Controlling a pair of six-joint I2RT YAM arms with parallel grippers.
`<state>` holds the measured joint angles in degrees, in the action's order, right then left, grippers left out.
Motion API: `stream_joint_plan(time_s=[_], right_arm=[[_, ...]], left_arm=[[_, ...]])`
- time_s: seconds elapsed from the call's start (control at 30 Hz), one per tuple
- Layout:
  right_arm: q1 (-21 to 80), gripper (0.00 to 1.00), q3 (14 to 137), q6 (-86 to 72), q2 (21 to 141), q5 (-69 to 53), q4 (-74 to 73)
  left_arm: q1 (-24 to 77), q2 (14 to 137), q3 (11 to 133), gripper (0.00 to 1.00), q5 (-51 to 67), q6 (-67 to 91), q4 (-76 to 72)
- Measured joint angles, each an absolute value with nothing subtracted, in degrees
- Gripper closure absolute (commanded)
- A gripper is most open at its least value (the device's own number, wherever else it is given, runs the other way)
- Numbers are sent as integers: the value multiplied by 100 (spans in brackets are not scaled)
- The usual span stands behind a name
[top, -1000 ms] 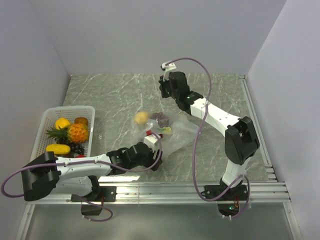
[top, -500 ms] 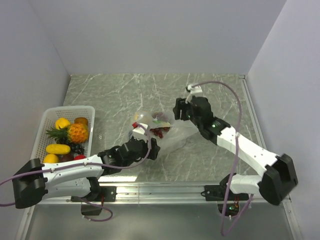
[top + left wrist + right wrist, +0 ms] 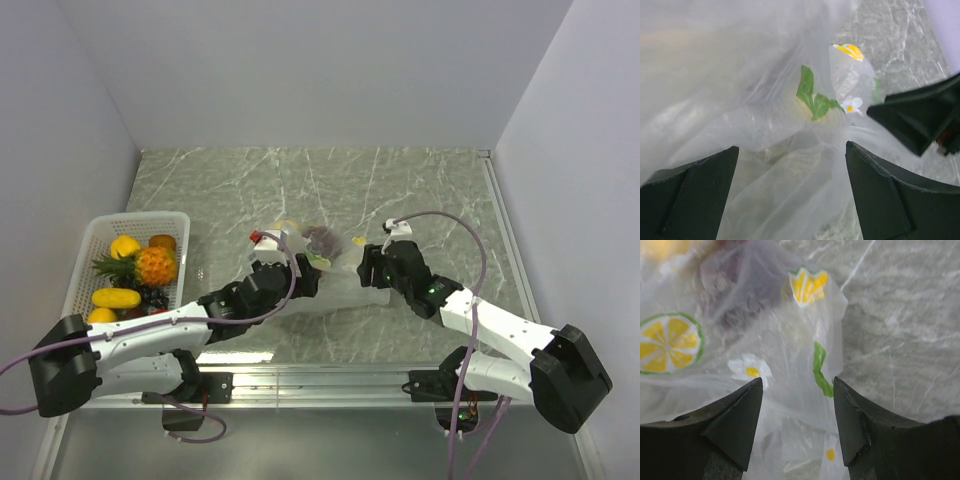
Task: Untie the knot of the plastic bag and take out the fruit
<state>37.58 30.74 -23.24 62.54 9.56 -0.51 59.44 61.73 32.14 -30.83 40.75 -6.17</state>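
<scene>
Reaching at the plastic bag from two sides, both claws are open. The left claw has its two dark fingers far apart. Soft see-through plastic fills the gap between them, but they are not pinching it. The right claw is open too, with a crinkly bit of the bag lying between its fingers and running on ahead of it. One of its dark fingers also shows just ahead of the left claw, on that claw's right side. The bag has little pictures on it: a lemon slice ahead of the right claw and to its left, white flowers and green leaves. Inside the bag, ahead of the right claw, sits a dark purple grape bunch. A round yellow fruit lies just past the left claw's tips. The knot is lost in all the wrinkles, so I cannot tell where it is. Well behind the left claw, out by the far end of its arm, a white basket holds a pineapple, a long yellow fruit and a brownish-orange fruit
</scene>
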Motion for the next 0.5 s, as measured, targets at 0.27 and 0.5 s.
stream_joint_plan(time_s=[0.27, 0.5], right_arm=[[3817, 35, 2812, -2486, 6193, 849, 75], [4237, 35, 2790, -2703, 6460, 749, 152]], left_arm=[[5752, 7249, 3590, 22, -3363, 4534, -884], [4954, 8169, 4407, 28, -3035, 5258, -1553]])
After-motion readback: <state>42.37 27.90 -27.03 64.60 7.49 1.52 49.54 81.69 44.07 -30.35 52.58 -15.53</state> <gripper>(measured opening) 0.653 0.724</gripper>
